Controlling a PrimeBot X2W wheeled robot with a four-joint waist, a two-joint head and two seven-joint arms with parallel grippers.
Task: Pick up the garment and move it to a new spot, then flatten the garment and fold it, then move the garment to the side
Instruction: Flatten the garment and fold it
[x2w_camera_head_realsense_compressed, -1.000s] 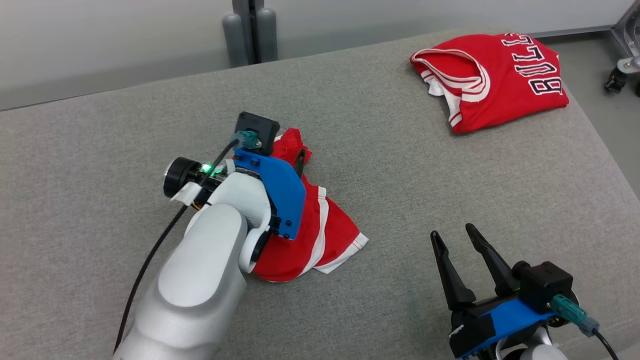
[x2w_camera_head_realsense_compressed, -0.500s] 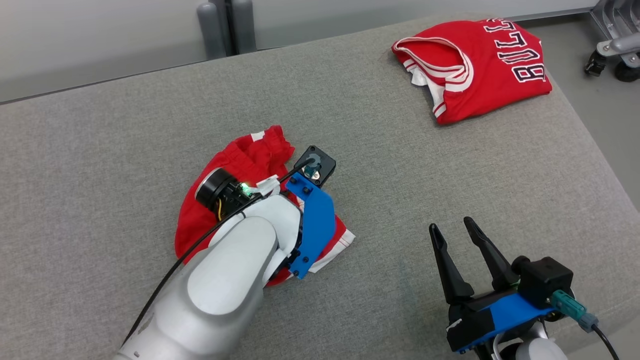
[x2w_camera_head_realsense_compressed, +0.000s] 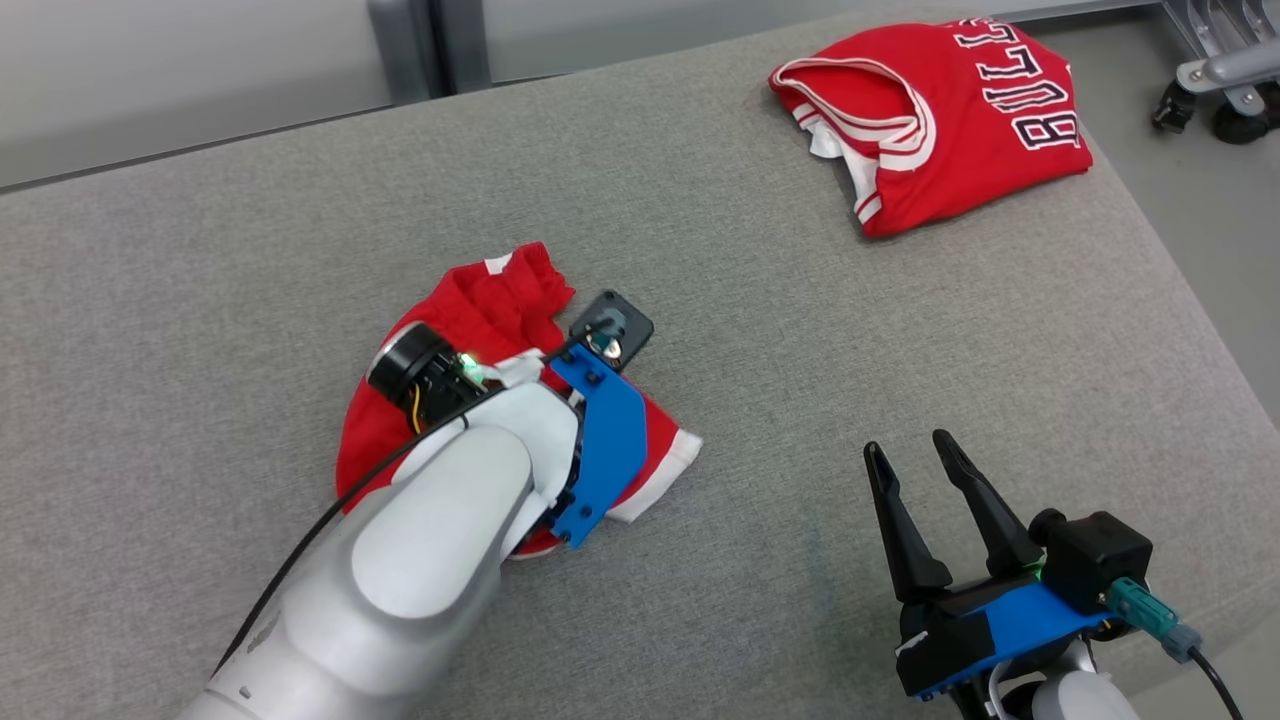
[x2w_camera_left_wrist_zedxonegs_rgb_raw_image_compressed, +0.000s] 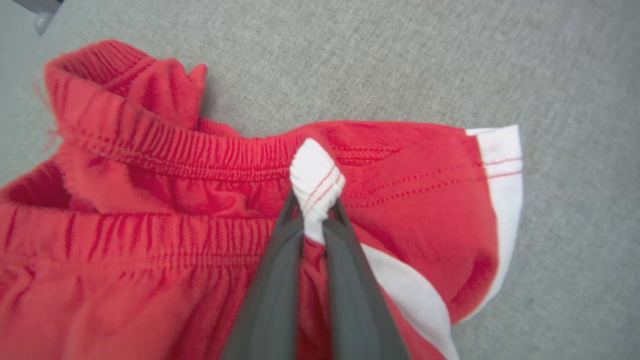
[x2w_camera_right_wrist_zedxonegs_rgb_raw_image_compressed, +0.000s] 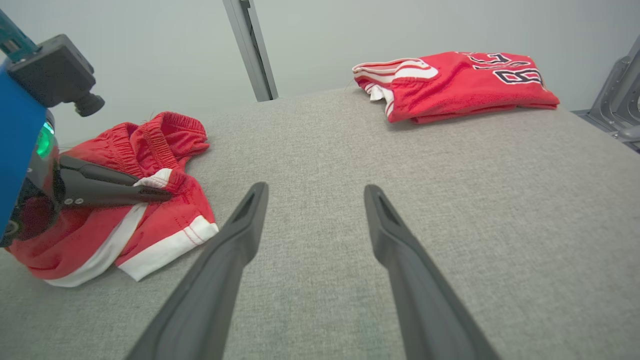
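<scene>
The garment (x2w_camera_head_realsense_compressed: 470, 310) is a pair of red shorts with white trim, crumpled left of centre on the grey padded surface. My left forearm (x2w_camera_head_realsense_compressed: 450, 530) lies over its middle in the head view. In the left wrist view my left gripper (x2w_camera_left_wrist_zedxonegs_rgb_raw_image_compressed: 314, 212) is shut on a bunched white fold of the shorts (x2w_camera_left_wrist_zedxonegs_rgb_raw_image_compressed: 150, 200), just below the elastic waistband. From the right wrist view the same gripper (x2w_camera_right_wrist_zedxonegs_rgb_raw_image_compressed: 160, 194) pinches the shorts (x2w_camera_right_wrist_zedxonegs_rgb_raw_image_compressed: 165, 132) at the white hem. My right gripper (x2w_camera_head_realsense_compressed: 915, 455) is open and holds nothing, hovering over bare fabric at the lower right (x2w_camera_right_wrist_zedxonegs_rgb_raw_image_compressed: 315, 192).
A folded red jersey (x2w_camera_head_realsense_compressed: 950, 110) with dark lettering lies at the far right corner (x2w_camera_right_wrist_zedxonegs_rgb_raw_image_compressed: 450, 82). The padded surface (x2w_camera_head_realsense_compressed: 800, 330) drops off along its right edge (x2w_camera_head_realsense_compressed: 1215, 340). A wheeled metal frame (x2w_camera_head_realsense_compressed: 1215, 85) stands on the floor beyond that corner.
My left wrist has swung over the shorts and its jaws have closed on the white fold. The head camera has shifted. The right gripper has stayed open in place.
</scene>
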